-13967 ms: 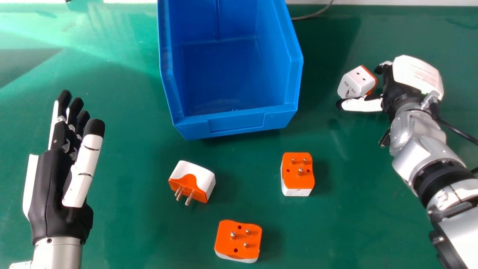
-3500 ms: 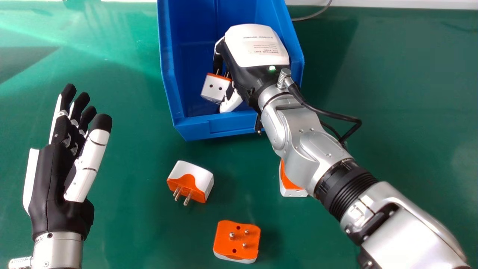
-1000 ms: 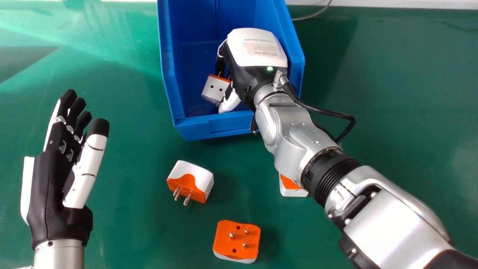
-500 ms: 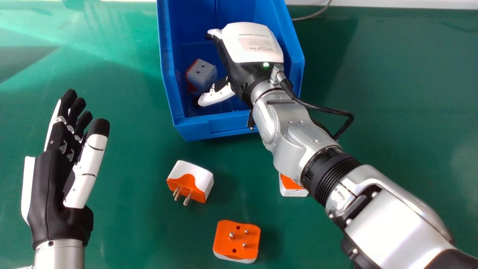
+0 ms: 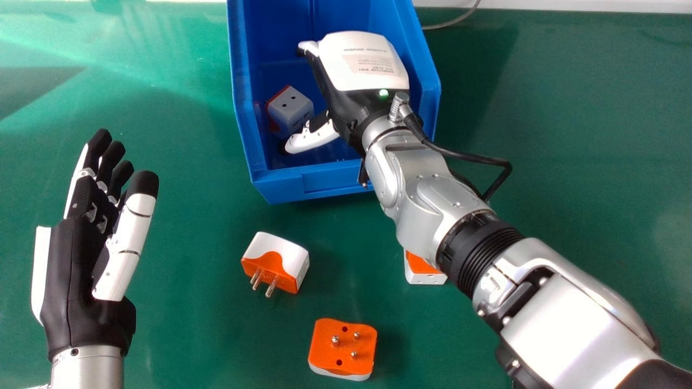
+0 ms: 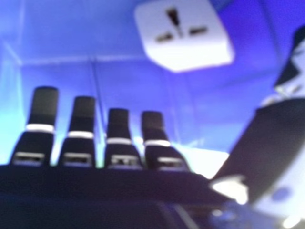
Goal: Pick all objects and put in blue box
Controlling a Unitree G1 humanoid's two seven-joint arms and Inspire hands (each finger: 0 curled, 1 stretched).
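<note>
In the head view my right hand (image 5: 354, 70) is inside the blue box (image 5: 340, 181), open, its thumb stretched toward the box's left wall. A white and orange adapter (image 5: 292, 108) lies in the box just beyond the thumb, out of the hand's grasp. The right hand view has my straight fingers (image 6: 117, 138) apart from the white adapter (image 6: 183, 36). On the table are an adapter with its pins toward the near side (image 5: 277, 262), one with pins up (image 5: 343, 348), and one partly under my right forearm (image 5: 424, 273). My left hand (image 5: 89, 275) is open over the table's left side, holding nothing.
My right forearm (image 5: 432, 210) crosses from the lower right over the box's front wall, with a black cable (image 5: 476, 160) looping beside it. A grey cable (image 5: 454, 21) lies behind the box, near the table's far edge.
My right hand came from the far right into the box with an adapter, then opened and let it go. The adapter now rests farther left in the box. The left hand shifted only slightly.
</note>
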